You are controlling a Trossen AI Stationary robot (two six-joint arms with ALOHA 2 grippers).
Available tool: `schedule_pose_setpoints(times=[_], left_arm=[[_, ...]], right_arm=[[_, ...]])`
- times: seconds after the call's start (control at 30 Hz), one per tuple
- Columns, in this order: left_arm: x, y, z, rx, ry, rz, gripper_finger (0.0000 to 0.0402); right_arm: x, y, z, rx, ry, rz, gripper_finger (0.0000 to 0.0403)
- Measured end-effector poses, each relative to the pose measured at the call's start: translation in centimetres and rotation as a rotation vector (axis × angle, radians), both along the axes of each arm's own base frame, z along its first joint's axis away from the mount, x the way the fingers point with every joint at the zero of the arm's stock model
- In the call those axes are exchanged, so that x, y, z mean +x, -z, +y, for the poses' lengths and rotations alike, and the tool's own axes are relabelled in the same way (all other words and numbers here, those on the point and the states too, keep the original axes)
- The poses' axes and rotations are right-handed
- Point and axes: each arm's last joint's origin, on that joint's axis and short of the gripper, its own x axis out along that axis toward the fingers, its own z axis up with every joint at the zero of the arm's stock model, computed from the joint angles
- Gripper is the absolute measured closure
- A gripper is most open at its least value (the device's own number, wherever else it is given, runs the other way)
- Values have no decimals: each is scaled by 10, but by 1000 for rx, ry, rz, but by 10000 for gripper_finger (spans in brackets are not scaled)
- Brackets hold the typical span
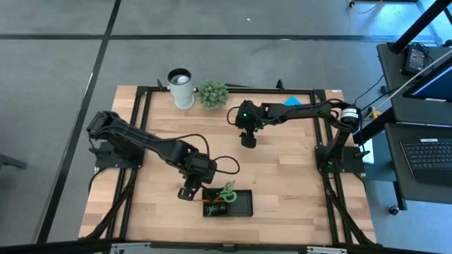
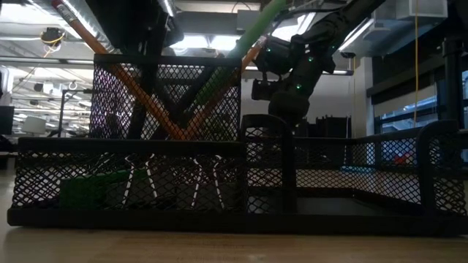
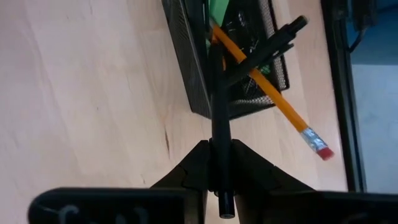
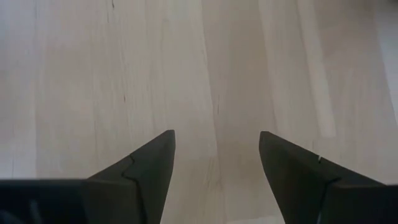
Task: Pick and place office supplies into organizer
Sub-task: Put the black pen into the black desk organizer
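Left wrist view alone shows the left hand [image 3: 219, 177] clamped on a black pen [image 3: 219, 130] entering the organizer [image 3: 186, 62].

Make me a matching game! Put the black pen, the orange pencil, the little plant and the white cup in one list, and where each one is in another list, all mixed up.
1. black pen
2. orange pencil
3. plant
4. white cup

A. at the table's far edge, beside the cup
B. pinched in the left gripper
C. leaning out of the organizer
D. at the table's far edge, beside the plant

Pairs: 1-B, 2-C, 3-A, 4-D
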Motion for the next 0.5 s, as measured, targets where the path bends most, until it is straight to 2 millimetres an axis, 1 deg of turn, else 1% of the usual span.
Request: schedule_pose_setpoints(times=[0.2,0.37,0.5], left_arm=[[5,6,-1,11,37,-8,354],[6,5,-2,14,39,-26,352],[7,5,-2,21,30,-36,341]], right_arm=[[0,0,0,0,2,-2,167],[0,0,0,1,2,-2,167],[0,0,0,1,2,-2,167]])
